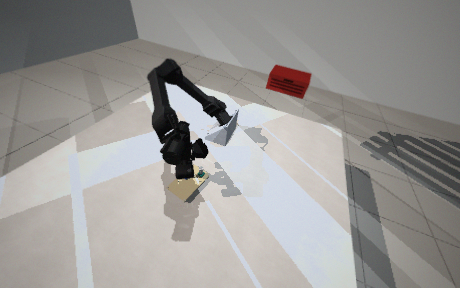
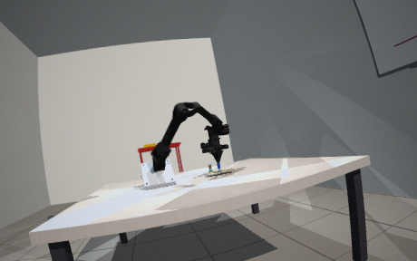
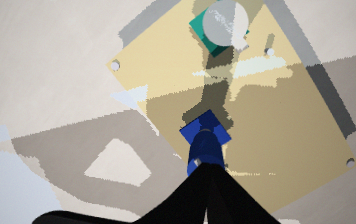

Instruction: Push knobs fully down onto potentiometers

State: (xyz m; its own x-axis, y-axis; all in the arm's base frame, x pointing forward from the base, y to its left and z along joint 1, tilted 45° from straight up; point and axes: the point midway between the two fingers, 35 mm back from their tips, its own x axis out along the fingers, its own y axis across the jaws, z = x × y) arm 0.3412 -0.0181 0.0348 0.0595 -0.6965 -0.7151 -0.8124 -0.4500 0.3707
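Claw: closed, nothing between the fingers; the claw (image 1: 184, 173) (image 2: 218, 159) (image 3: 209, 171) points down, tips together right over the blue knob (a tight little beak, this one).
Blue knob: the blue knob (image 2: 218, 166) (image 3: 205, 147) stands upright under the tips; whether the tips touch it, I cannot tell.
Blue pot: the blue pot (image 3: 219, 135) shows its square body at the knob's foot, at the board's left side in the wrist view; how far down the knob sits is hidden.
Pale knob: here's the other one, the pale knob (image 3: 225, 22), round-topped, over at the far side in the wrist view.
Green pot: the green pot (image 1: 201, 174) (image 2: 210, 171) (image 3: 198, 31) peeks out from under the pale knob (seating unclear from above).
Board: the tan board (image 1: 186, 190) (image 2: 227, 172) (image 3: 282, 130) is on the table (image 1: 125, 235) (image 2: 276, 183) (image 3: 40, 55), below the claw.
Arm: the black arm (image 1: 159, 100) (image 2: 170, 132) arches over, its foot left of the board in the exterior view.
Background: a red box (image 1: 288, 81) sits far off in the top view (no part in the action).
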